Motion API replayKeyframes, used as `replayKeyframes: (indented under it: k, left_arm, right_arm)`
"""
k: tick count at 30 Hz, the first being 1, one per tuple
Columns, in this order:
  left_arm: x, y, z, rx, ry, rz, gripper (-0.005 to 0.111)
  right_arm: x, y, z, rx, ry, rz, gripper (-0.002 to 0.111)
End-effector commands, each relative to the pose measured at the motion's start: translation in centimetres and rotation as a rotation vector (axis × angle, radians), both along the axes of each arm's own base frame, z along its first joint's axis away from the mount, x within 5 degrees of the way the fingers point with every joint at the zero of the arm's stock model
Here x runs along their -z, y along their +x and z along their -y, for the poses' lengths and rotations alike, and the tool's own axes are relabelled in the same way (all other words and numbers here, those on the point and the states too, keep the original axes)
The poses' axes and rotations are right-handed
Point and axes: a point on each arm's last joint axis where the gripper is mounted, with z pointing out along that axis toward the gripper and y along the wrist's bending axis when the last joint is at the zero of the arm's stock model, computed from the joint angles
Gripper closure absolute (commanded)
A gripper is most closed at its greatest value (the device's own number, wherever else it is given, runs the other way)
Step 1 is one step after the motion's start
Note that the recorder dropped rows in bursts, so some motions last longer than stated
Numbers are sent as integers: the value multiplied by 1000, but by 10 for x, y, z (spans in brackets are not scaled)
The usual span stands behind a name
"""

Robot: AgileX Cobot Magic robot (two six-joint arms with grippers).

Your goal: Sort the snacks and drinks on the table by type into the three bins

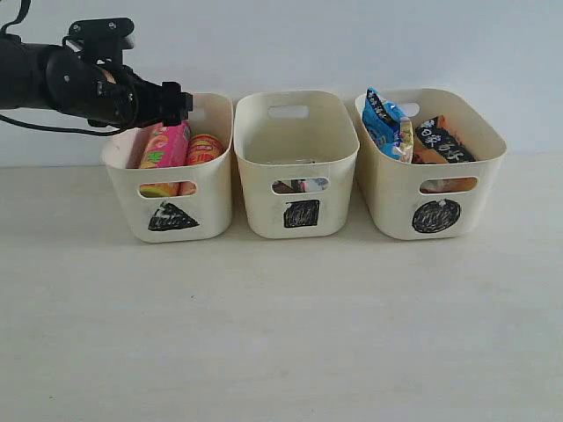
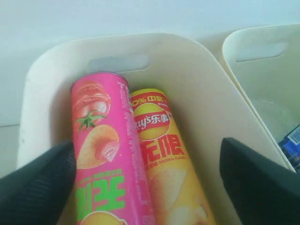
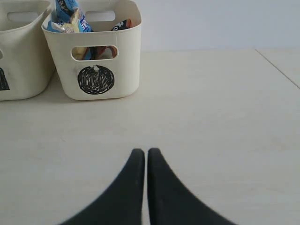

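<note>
My left gripper (image 1: 180,104) hovers open over the triangle bin (image 1: 207,189), its jaws wide apart and holding nothing. In the left wrist view the pink-green tube (image 2: 101,154) and the yellow-red tube (image 2: 164,159) lie side by side inside that bin (image 2: 201,84), below the gripper (image 2: 147,150). The square bin (image 1: 330,141) holds the small cartons (image 1: 299,185), seen through its handle hole. The circle bin (image 1: 493,141) holds the blue packet (image 1: 387,123) and the orange packet (image 1: 442,141). My right gripper (image 3: 144,152) is shut and empty above bare table, out of the exterior view.
The three bins stand in a row near the back wall. The right wrist view shows the circle bin (image 3: 126,47) with the blue packet (image 3: 70,16), part of the square bin (image 3: 23,51), and a table edge or seam (image 3: 279,68).
</note>
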Motion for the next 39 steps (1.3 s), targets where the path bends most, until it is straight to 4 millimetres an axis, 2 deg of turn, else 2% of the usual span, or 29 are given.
replayKeyframes:
  k: [1,3,4,5,9,10,14,22,33,39]
  left_arm:
    - [-7,0,0,-5,-13,23,29]
    - [-17,-4,-1,1,1,29,30]
    - [-26,-8,-3,9,16,30,37]
    - [-35,-13,-4,16,42,22,51]
    - [-57,-27,-9,43,121,12,95]
    - [-66,-33,-12,66,170,12,102]
    - [-89,-52,-20,66,245,-27,102]
    - [-110,-84,-35,50,345,-112,102]
    - [-111,-150,-51,53,353,-137,102]
    - [-114,-189,-57,45,283,-134,102]
  right_arm:
    - [1,0,0,-1,-4,8,108]
    - [1,0,0,-1,-4,8,108]
    - [1,0,0,-1,-4,8,108]
    - [1,0,0,-1,-4,8,108]
    - [1,0,0,-1,-4,8,108]
    - [1,0,0,-1,-4,8,108]
    - [1,0,0,-1,-4,8,108]
    - [1,0,0,-1,-4,8,108]
    - [1,0,0,-1,-4,8,108]
    - [1,0,0,-1,-4,8,108]
